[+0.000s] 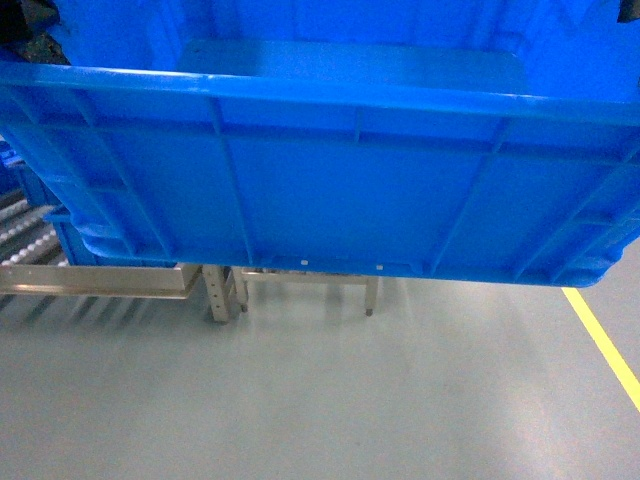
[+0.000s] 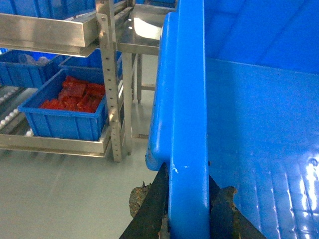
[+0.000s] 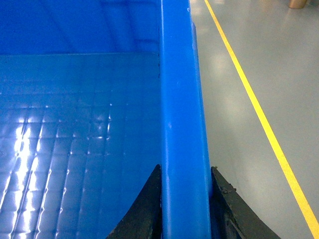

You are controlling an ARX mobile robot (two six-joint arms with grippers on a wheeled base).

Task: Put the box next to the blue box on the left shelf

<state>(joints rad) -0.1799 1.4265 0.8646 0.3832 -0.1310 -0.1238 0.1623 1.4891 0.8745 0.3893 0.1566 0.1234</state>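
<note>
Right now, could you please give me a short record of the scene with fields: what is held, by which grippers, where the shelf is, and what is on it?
held: box, empty, lifted above the floor
left gripper: shut on box rim
right gripper: shut on box rim
left shelf: ahead and to the left, not yet reached
on shelf: smaller blue bin with red items
floor mark: yellow line on the right

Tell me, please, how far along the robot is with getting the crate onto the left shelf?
Done: the blue crate is lifted, its rim clamped by the left end effector and right end effector. In hand: carrying it above the floor. Left: reach the steel roller shelf, where a blue bin of red parts sits, and set the crate beside it.
</note>
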